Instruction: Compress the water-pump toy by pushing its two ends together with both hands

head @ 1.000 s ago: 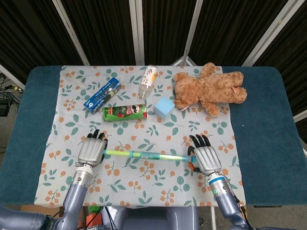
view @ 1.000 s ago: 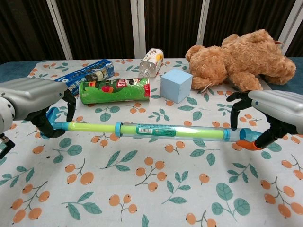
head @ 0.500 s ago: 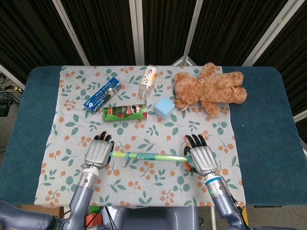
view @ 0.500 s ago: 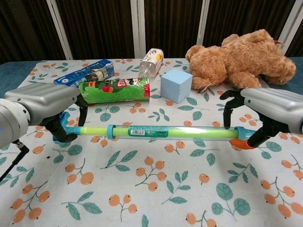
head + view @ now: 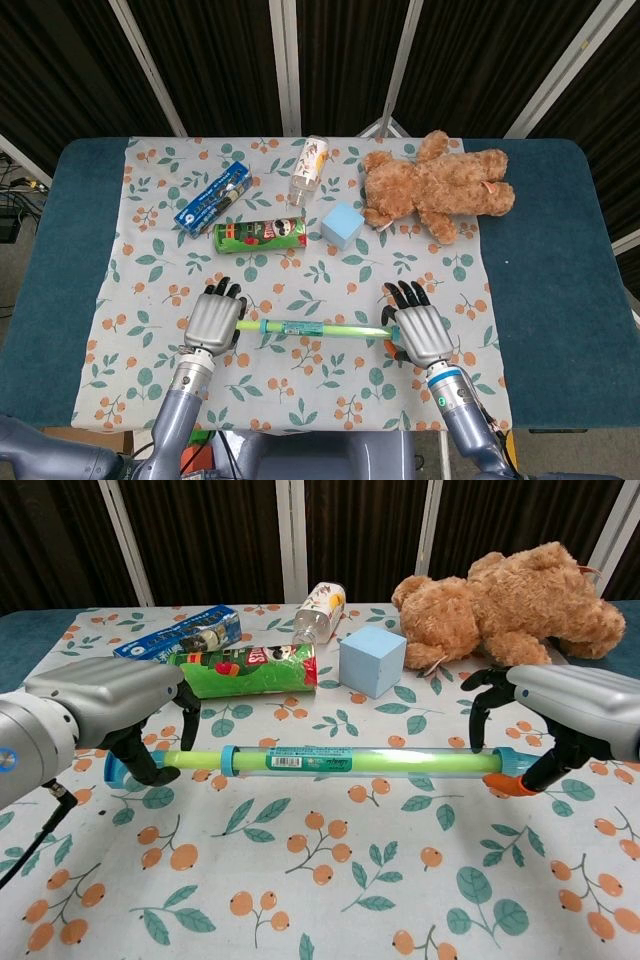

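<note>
I am working in what looks like a robot test lab, not a home. The table (image 5: 560, 260) has a dark blue padded top with a leaf-and-berry cloth (image 5: 300, 390) spread over it, and black curtains (image 5: 210, 60) hang behind it on bare metal frame posts (image 5: 285, 60). Loose cables (image 5: 15, 190) lie on the floor at the far left. Unrelated props sit along the far side: a teddy bear (image 5: 435, 187), a blue cube (image 5: 342, 225), a green can (image 5: 260, 235) and a bottle (image 5: 309, 170).
</note>
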You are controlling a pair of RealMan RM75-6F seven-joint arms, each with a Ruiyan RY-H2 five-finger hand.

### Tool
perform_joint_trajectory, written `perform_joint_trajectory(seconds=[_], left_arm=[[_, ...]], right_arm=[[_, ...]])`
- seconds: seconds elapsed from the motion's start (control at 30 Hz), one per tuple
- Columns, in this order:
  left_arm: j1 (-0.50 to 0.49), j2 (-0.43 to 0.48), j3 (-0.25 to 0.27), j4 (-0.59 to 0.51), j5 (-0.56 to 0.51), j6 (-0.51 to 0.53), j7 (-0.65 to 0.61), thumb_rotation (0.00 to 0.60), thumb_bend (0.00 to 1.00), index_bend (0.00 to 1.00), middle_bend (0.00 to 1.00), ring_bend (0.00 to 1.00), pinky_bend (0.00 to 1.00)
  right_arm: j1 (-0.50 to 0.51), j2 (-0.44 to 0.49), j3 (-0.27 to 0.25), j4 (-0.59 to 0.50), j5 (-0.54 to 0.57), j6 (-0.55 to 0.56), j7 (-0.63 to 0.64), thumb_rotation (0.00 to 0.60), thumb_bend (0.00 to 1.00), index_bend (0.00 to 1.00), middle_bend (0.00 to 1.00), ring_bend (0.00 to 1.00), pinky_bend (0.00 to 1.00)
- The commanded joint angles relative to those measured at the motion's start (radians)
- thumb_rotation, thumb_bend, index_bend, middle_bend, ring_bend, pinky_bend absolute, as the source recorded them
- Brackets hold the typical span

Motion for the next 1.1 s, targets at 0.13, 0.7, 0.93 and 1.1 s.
perform_joint_trajectory(seconds=[0.13, 0.7, 0.93, 1.1], left_arm=[[0.012, 0.052, 0.004, -0.028, 0.01, -0.006, -0.023, 0.6, 0.21, 0.3, 0.09, 0.06, 0.18], [0.203, 0.386, 0.184, -0.147, 0.393, -0.004, -0.435, 0.6, 0.2, 0.2, 0.08, 0.06, 0.15], [0.359, 0.542, 0.32, -0.041, 0.667, 0.103, -0.689, 0.6, 0.07, 0.0, 0.01, 0.0, 0.09], [0.445, 0.584, 0.374, 0.04, 0.758, 0.163, -0.804, 0.6, 0.07, 0.0, 0.0, 0.0, 0.07]], right_arm=[[0.0, 0.024, -0.009, 0.0, 0.022, -0.015, 0.005, 0.6, 0.4, 0.0, 0.0, 0.0, 0.0], [-0.095, 0.225, -0.058, -0.012, -0.097, 0.046, 0.185, 0.6, 0.4, 0.0, 0.0, 0.0, 0.0], [-0.203, 0.37, -0.138, 0.012, -0.272, 0.12, 0.376, 0.6, 0.28, 0.0, 0.0, 0.0, 0.0], [-0.266, 0.424, -0.169, 0.036, -0.348, 0.18, 0.485, 0.6, 0.28, 0.0, 0.0, 0.0, 0.0]])
